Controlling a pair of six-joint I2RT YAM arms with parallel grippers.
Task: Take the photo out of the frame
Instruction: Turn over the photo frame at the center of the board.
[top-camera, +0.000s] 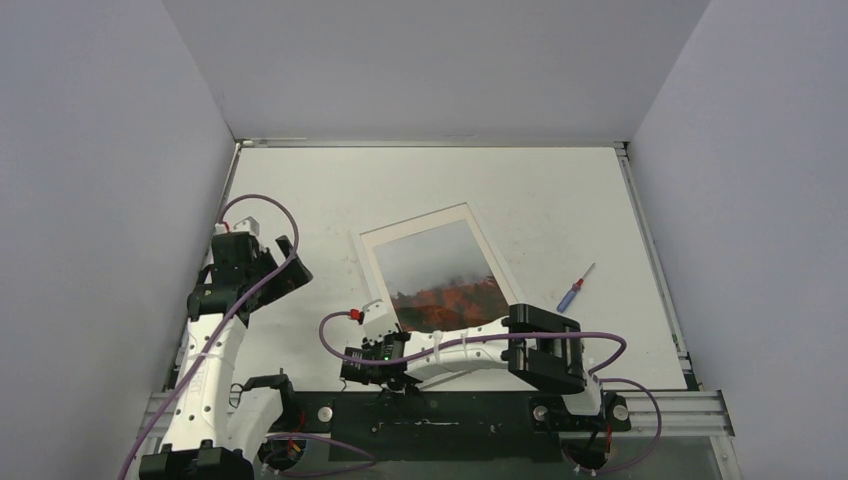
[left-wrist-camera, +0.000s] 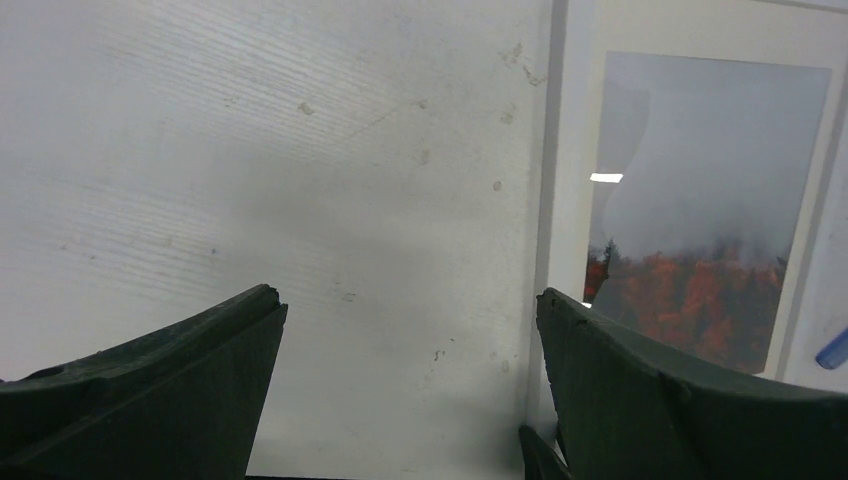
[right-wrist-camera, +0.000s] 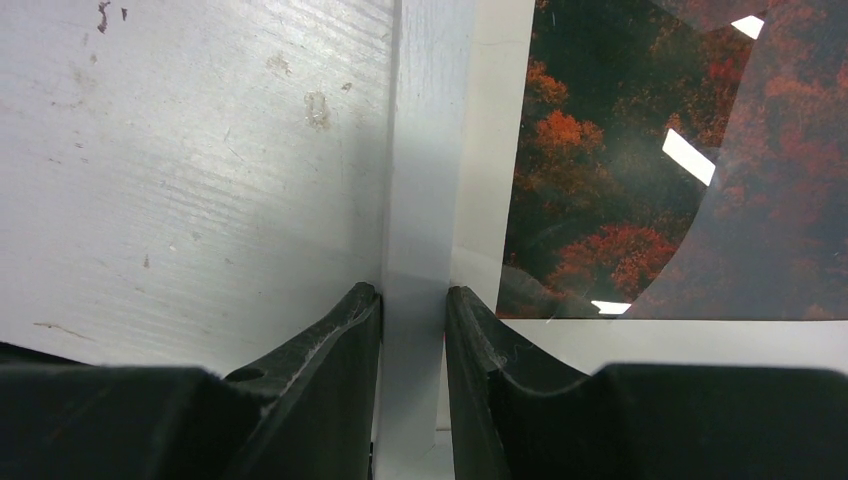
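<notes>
the frame (top-camera: 415, 225) lies flat and face up on the table (top-camera: 330, 190), tilted a little, with the photo (top-camera: 440, 265) still inside it. the right fingers (right-wrist-camera: 362, 312) are clamped on the frame's white left border strip, close to its near corner. the left fingers (left-wrist-camera: 230, 340) stand wide apart, holding nothing, over bare table just left of the frame.

what could go wrong:
- the hold is a narrow pinch on one strip near a corner. if the frame is raised from there, its weight would likely swing it about the fingers, and it could slip out and drop (the glossy front would take the knock).
- a pull along the table, not upward, may only drag or turn the frame, since nothing braces the other side.
- the left fingers give no support. if they come in late or low, a finger could hit the frame's edge and shove it.
- the back faces the table, so the frame probably needs turning over. a loose grip during that turn is the main risk, i think.
- the screwdriver (top-camera: 575, 290) lies well apart on the right, but a wide swing of the frame could sweep it.

count: one frame, one photo, one screwdriver, two pairs of fingers.
</notes>
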